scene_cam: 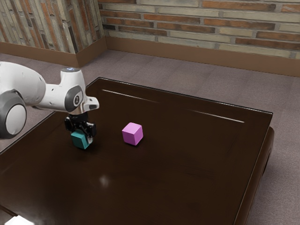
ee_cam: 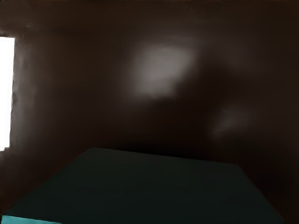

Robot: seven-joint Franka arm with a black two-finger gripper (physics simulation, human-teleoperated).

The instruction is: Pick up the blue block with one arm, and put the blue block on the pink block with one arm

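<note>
Your claw (scene_cam: 84, 135) is clamped on the blue block (scene_cam: 79, 140), ready to carry | pink block (scene_cam: 132, 133) sits apart on the tabletop (scene_cam: 187, 164), top bare for stacking.

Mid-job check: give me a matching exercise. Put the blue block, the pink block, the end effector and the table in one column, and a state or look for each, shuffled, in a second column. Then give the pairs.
Column one
1. blue block
2. pink block
3. end effector
4. table

Column two
A. standing free, nothing touching it, at the exterior view's right of the other block
B. shut on a block
C. dark brown and glossy
D. gripped from two sides

Pairs: 1-D, 2-A, 3-B, 4-C
</note>
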